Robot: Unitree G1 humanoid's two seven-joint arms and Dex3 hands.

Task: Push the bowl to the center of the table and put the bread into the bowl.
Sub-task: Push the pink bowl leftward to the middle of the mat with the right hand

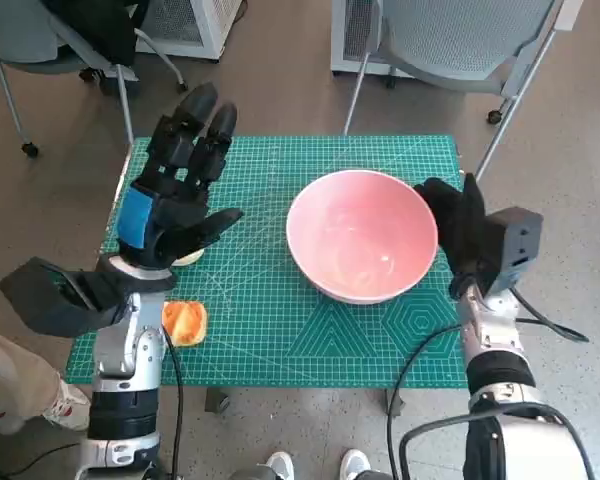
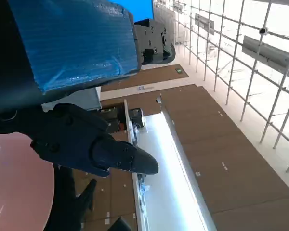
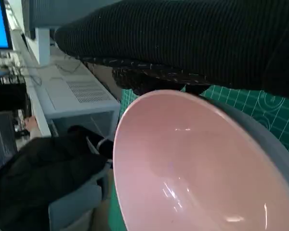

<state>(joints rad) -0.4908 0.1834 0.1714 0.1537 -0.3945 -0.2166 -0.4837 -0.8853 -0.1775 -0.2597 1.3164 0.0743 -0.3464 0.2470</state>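
Toward the right edge of the green cutting mat (image 1: 280,330) that covers the table, the pink bowl (image 1: 361,235) stands empty, a little right of the middle. The right hand (image 1: 458,222) rests against the bowl's outer right side; whether its fingers are clenched cannot be told. The left hand (image 1: 180,185) hovers released, fingers spread, over the mat's left part, holding nothing. The bread (image 1: 184,322) lies near the mat's front left corner, well apart from the bowl. By the look of it, the pushing step is in hand: the next move calls for sliding the bowl leftward to the middle without tipping it.
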